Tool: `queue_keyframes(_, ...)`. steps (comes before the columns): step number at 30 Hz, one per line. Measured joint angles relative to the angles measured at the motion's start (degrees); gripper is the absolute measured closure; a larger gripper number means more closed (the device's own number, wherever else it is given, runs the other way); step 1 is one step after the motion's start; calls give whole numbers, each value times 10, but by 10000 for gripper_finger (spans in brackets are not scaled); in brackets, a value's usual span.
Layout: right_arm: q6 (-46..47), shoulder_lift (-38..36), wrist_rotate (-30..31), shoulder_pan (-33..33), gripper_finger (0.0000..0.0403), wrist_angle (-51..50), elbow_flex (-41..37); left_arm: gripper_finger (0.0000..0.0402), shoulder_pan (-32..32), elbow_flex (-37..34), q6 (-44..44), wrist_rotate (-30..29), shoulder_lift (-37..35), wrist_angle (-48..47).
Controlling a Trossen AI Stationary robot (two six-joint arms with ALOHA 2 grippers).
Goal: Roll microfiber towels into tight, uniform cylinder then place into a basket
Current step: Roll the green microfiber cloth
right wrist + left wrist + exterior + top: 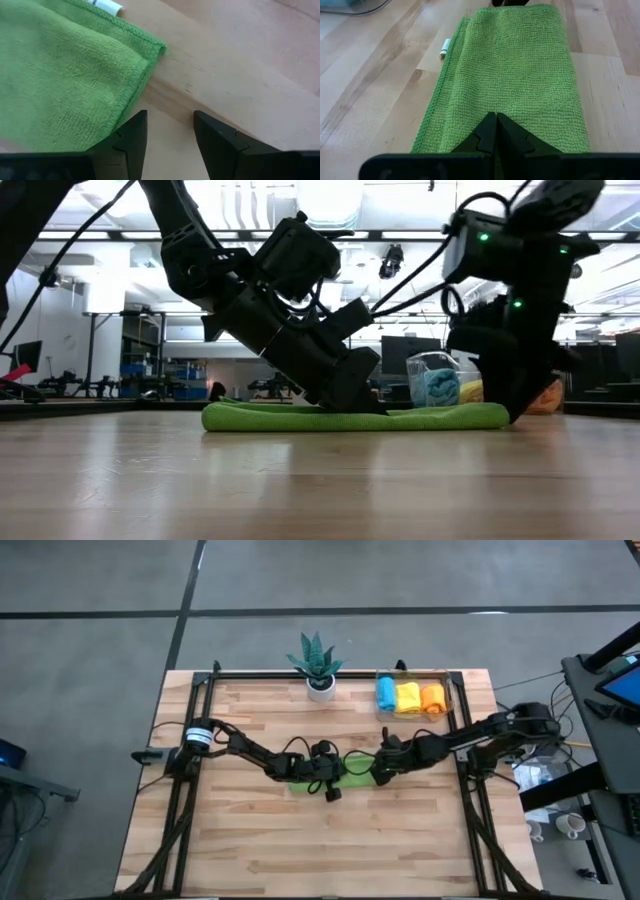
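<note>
On the pale slatted wooden table (250,840), the folded strip of green microfiber towel (352,764) lay flat near the centre, well apart from the clear rectangular plastic basket (451,692) at about one o'clock from it, which already held three rolled towels side by side: light blue (386,694), yellow (408,696) and orange (431,698). The left gripper (496,131) was at about the towel's middle, its fingers (481,136) clenched together with the tips pressed down on the cloth. The right gripper (170,131) was at the three-o'clock end, its fingers (131,135) released and spread, straddling the bare table just beside the towel's corner and gripping nothing. The rolling step seemed barely begun, since the strip was flat along its whole length. To do it well, the right fingers would probably need to catch both layers of that corner's hem, not just the top one, while the left fingers pinned the middle. The first turn should be small and square to the long edges, or the cylinder would likely come out loose or coned. A green spiky potted plant in a white pot (318,668) stood at about eleven o'clock, clear of the work.
</note>
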Motion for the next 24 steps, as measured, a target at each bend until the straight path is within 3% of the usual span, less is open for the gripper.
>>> queue_keyframes(8,-21,6,-40,3,248,-14,53,402,0,0,0,1,0,0)
queue_keyframes(16,-10,12,-42,4,248,-12,55,402,0,0,2,0,0,-1)
queue_keyframes(24,-4,64,-39,4,259,-8,61,402,0,-1,2,1,0,0)
